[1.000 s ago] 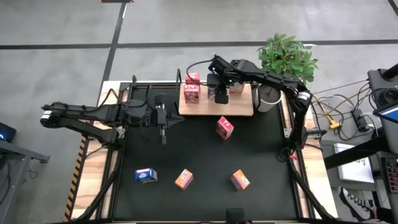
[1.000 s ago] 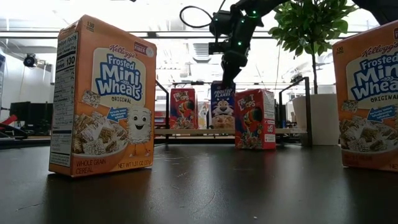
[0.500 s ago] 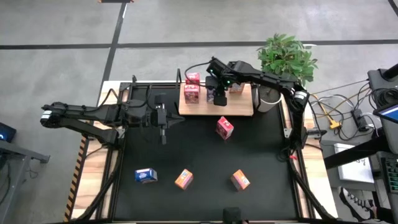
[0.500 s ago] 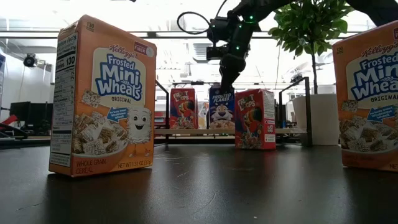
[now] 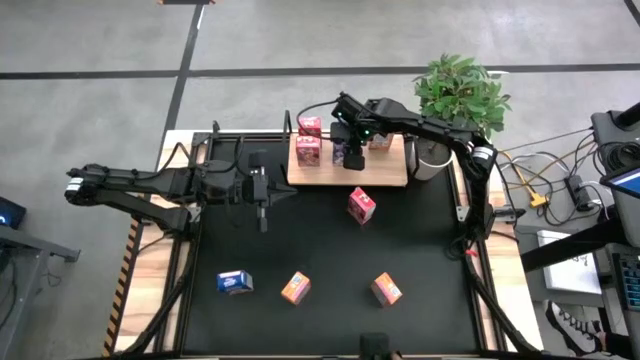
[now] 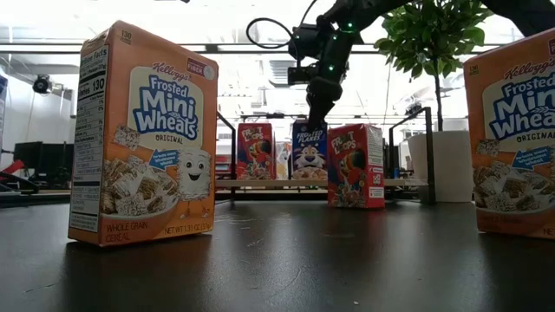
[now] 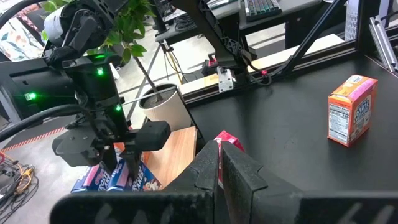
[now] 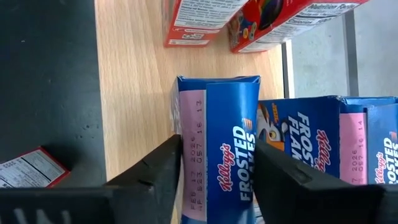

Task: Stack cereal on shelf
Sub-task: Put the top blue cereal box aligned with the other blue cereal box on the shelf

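- The right gripper [image 5: 352,150] hangs over the shelf [image 5: 385,172], its two dark fingers [image 8: 152,177] spread to either side of a blue Frosted Flakes box [image 8: 217,143] that stands on the light wood; I can't tell whether the pads press the box or only flank it.
- A second blue box [image 8: 311,140] sits just beside the first one, touching or nearly so.
- Also on the shelf, toward its left end, are two red boxes [image 5: 308,140], one behind the other.
- From table level, the blue box [image 6: 310,154] stands upright under the gripper, between a red box [image 6: 256,151] on the board and another red box [image 6: 355,165] nearer the camera.
- That nearer red box [image 5: 361,205] stands on the black table [image 5: 320,250], just in front of the shelf.
- Along the table's near side are a blue box [image 5: 234,283] and two orange boxes [image 5: 295,288] [image 5: 386,289], well apart.
- The left gripper [image 5: 262,210] waits over the table's left part, fingers pressed together and holding nothing.
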### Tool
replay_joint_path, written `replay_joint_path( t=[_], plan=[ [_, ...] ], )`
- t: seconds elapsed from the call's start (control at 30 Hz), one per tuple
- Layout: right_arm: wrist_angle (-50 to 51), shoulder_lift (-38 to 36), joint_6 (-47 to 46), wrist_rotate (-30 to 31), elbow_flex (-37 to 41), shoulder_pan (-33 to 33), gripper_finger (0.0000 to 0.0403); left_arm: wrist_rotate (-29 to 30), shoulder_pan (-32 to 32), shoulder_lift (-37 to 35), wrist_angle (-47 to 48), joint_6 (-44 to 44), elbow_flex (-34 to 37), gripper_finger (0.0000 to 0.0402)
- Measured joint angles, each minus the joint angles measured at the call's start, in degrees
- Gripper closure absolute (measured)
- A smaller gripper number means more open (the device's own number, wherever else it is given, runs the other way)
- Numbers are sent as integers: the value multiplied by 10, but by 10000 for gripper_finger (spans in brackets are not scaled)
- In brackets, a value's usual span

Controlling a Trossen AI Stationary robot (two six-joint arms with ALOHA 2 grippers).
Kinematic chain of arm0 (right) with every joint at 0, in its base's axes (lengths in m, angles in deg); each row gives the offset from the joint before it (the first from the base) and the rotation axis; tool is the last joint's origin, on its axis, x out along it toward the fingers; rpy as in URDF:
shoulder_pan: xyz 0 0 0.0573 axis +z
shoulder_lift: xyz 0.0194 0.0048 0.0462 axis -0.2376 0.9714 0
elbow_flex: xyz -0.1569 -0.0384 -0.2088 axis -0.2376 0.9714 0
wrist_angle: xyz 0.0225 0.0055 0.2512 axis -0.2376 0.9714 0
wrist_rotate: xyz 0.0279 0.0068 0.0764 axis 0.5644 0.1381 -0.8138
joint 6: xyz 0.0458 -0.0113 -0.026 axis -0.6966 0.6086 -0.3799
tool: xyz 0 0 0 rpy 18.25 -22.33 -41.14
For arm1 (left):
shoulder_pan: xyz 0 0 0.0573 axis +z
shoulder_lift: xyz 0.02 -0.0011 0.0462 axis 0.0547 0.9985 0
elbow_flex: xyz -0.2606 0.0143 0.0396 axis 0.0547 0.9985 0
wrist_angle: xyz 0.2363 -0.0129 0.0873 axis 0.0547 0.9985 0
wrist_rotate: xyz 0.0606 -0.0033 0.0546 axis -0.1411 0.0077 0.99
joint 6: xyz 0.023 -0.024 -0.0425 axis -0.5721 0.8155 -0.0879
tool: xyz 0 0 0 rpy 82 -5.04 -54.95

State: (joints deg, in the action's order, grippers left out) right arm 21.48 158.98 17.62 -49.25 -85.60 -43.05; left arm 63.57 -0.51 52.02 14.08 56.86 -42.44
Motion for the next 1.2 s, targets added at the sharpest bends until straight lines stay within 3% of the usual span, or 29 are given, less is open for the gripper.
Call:
replay_joint_path(
  t=[0.23,0.47,0.6,0.97,1.2],
  plan=[
    [2,-6,-1,2,1,0,185,0,0,0,0,3,0,401],
    [26,-29,-25,1,-26,1,187,0,0,0,0,9,0,401],
    [16,-34,-39,-2,-32,2,218,0,0,0,0,9,0,401],
    [-22,-21,-33,1,-2,2,385,0,0,0,0,24,0,401],
    [-10,-20,-6,1,-2,2,390,0,0,0,0,28,0,401]
  ],
)
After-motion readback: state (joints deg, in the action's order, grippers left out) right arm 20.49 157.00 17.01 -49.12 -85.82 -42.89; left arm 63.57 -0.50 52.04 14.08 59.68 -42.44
